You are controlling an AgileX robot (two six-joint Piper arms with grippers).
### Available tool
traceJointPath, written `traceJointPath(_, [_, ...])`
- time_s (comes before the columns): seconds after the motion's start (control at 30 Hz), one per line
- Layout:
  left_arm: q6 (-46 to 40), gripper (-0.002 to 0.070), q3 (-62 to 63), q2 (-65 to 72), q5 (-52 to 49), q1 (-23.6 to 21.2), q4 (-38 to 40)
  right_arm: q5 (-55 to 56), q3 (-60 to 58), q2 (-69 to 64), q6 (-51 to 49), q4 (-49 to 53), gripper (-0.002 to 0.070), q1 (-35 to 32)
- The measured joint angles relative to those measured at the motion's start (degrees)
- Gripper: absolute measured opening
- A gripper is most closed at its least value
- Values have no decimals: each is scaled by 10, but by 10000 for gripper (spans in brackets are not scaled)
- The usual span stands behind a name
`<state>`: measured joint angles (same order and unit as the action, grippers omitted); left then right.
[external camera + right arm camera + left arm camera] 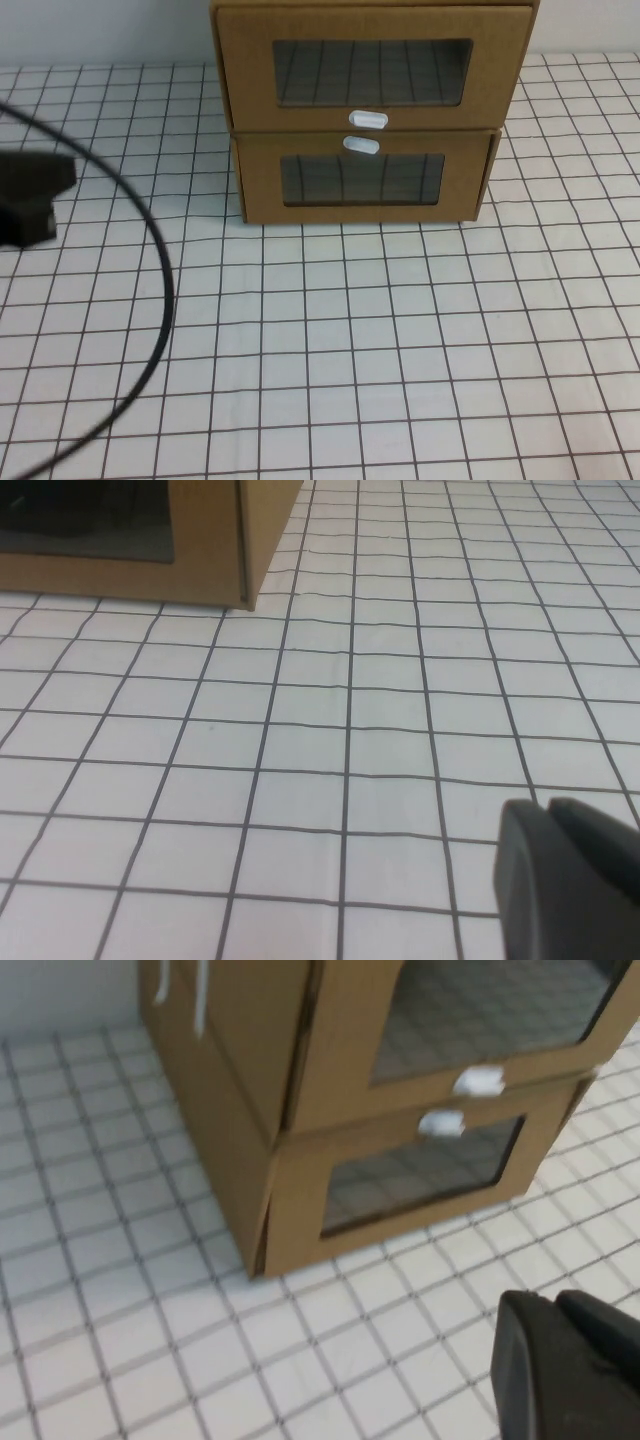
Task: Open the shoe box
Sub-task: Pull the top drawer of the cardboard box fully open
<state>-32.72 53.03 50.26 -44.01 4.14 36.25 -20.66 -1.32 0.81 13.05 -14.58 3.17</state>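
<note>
Cardboard shoe boxes stand stacked at the middle of the far edge of the bench (400, 350) — an upper box (245, 80) and a lower box (260, 185), each with a dark window and a white pull tab. Both fronts sit flush, and the upper tab (367, 120) and lower tab (361, 146) are untouched, so nothing of the opening is done yet.

The left end effector (553, 1360) hangs by the bench's left edge, well apart from the boxes, its fingers pressed together on nothing. A black cable (160, 300) loops from it toward the near left corner. The right end effector (548, 880) hovers low over bare bench off the lower box's front right corner, also pressed together and empty.

All of the task seems left: choose a box, reach its tab, grip it and pull the front out — which box is meant I cannot tell.
</note>
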Motion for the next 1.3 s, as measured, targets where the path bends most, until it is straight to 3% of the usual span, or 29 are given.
traceJointPath(0.13, [-93, -4, 111, 100, -6, 0, 96, 0, 0, 0, 0, 0, -13, 0])
traceJointPath(0.3, [-121, -4, 277, 235, -45, 0, 139, 0, 0, 0, 0, 0, -13, 0])
traceJointPath(0.43, [-122, -4, 415, 344, -91, 6, 153, 0, 0, 0, 0, 0, -14, 0])
traceJointPath(0.6, [-111, -4, 581, 467, -121, 46, 154, 0, 0, 0, 0, 0, -13, 0])
traceJointPath(0.8, [-56, -4, 737, 585, -161, 95, 101, 0, 0, 0, 0, 0, -13, 0])
traceJointPath(0.97, [-39, -4, 809, 653, -181, 108, 86, 0, 0, 0, 0, 0, -13, 0])
traceJointPath(1.3, [-35, -4, 821, 714, -175, 112, 62, 0, 0, 0, 0, 0, -13, 0])
